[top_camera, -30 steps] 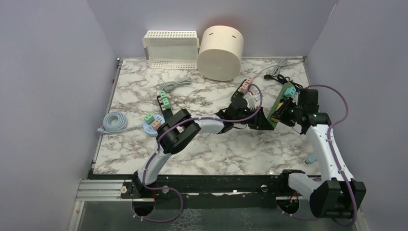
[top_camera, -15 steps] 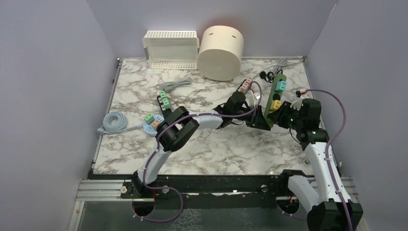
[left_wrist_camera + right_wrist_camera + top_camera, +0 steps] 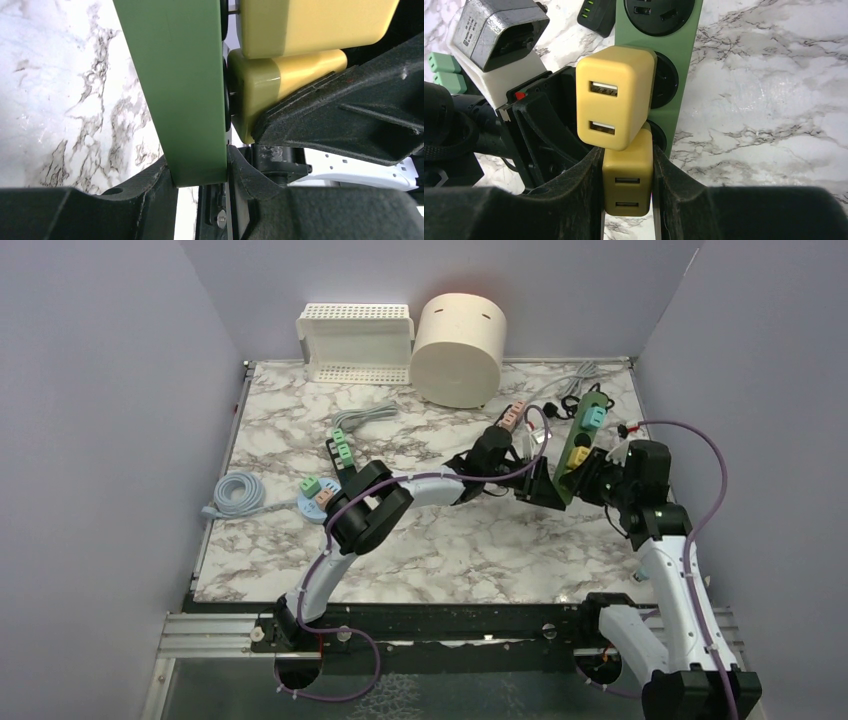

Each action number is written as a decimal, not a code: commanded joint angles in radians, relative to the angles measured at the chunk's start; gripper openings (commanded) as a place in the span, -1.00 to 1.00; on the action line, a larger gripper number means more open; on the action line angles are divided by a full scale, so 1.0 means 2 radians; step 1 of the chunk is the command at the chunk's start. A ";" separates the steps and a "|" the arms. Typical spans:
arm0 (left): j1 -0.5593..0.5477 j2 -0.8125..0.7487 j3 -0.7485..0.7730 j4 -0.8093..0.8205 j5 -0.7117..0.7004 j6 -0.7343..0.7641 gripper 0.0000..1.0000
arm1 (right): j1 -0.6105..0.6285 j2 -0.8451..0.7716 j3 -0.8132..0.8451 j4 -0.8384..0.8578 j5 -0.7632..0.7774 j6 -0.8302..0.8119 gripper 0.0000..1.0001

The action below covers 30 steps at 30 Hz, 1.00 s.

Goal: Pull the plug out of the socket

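Observation:
A green socket strip hangs tilted above the right of the table, with a teal plug and yellow plugs in its face. My left gripper is shut on the strip's near end, its jaws pinching the green body edge-on in the left wrist view. My right gripper is shut on the lower yellow plug, a USB charger block pressed against the strip's face. A second yellow plug sits just above it. The held plug lies close against the strip.
At the back stand a white perforated basket and a cream cylinder. On the left lie a coiled light-blue cable, a grey cable and a black strip with green plugs. A black strip with pink plugs lies mid-table.
Both grippers have kept their holds while the green strip rose and swung more upright toward the back right. The right arm drew its elbow toward the near side.

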 commanded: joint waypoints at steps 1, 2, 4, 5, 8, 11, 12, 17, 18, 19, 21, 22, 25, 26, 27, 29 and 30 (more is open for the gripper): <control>0.027 0.017 0.020 0.029 -0.026 0.013 -1.00 | 0.003 0.006 0.048 -0.024 0.003 -0.013 -0.98; 0.027 0.017 0.021 0.029 -0.028 0.013 -1.00 | 0.003 0.011 0.051 -0.022 0.001 -0.011 -0.98; 0.027 0.017 0.022 0.029 -0.031 0.012 -1.00 | 0.005 0.020 0.055 -0.016 -0.008 -0.003 -0.98; 0.027 0.017 0.022 0.029 -0.032 0.012 -1.00 | 0.007 0.025 0.057 -0.012 -0.017 0.002 -0.98; 0.027 0.018 0.022 0.025 -0.038 0.012 -1.00 | 0.030 0.047 0.066 0.004 -0.039 0.023 -0.98; 0.027 0.018 0.024 0.018 -0.045 0.012 -1.00 | 0.113 0.088 0.102 -0.018 0.053 0.044 -0.98; 0.027 0.016 0.024 0.016 -0.048 0.013 -1.00 | 0.143 0.100 0.117 -0.030 0.103 0.053 -0.98; 0.027 0.009 0.022 0.006 -0.051 0.021 -1.00 | 0.189 0.125 0.144 -0.072 0.217 0.074 -0.98; 0.027 0.008 0.022 0.004 -0.050 0.022 -1.00 | 0.189 0.119 0.139 -0.069 0.214 0.071 -0.98; 0.028 0.007 0.021 0.004 -0.049 0.023 -1.00 | 0.189 0.109 0.131 -0.063 0.202 0.065 -0.98; 0.029 0.005 0.020 0.003 -0.047 0.025 -1.00 | 0.188 0.083 0.110 -0.039 0.140 0.039 -0.98; 0.030 0.004 0.018 0.003 -0.046 0.025 -1.00 | 0.189 0.065 0.096 -0.017 0.105 0.029 -0.98; 0.033 0.000 0.016 0.002 -0.042 0.030 -1.00 | 0.189 0.007 0.058 0.030 0.006 0.013 -0.98; 0.035 -0.001 0.016 0.002 -0.040 0.032 -1.00 | 0.189 0.001 0.056 0.030 -0.016 0.007 -0.98; 0.037 -0.002 0.016 0.002 -0.034 0.035 -1.00 | 0.188 -0.001 0.058 0.024 -0.034 0.001 -0.98; 0.044 -0.002 0.020 0.002 -0.017 0.041 -1.00 | 0.189 0.012 0.070 0.006 -0.079 -0.031 -0.98; 0.049 -0.001 0.021 0.001 -0.004 0.045 -1.00 | 0.189 0.024 0.078 -0.008 -0.107 -0.050 -0.98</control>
